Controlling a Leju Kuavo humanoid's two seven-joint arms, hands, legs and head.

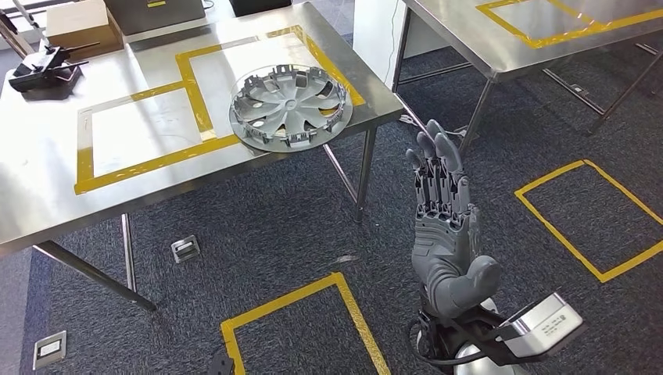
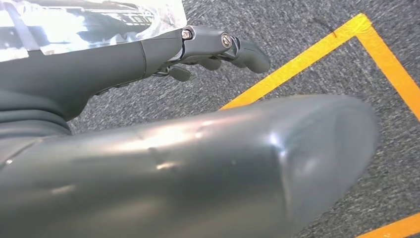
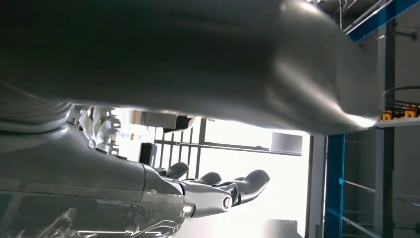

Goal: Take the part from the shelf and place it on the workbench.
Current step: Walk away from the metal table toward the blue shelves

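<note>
The part, a grey plastic wheel cover, lies face down on the steel workbench, at its near right corner, with its rim slightly over the edge. My right hand is off the table to the right of the cover, held upright, fingers stretched out and apart, holding nothing. In the right wrist view the same hand shows straight fingers with nothing in them. My left hand hangs over the carpet, its fingers extended and empty.
Yellow tape rectangles mark the workbench top. A black tool and a cardboard box sit at its far left. A second steel table stands to the right. Yellow tape squares mark the carpet. A blue shelf frame stands nearby.
</note>
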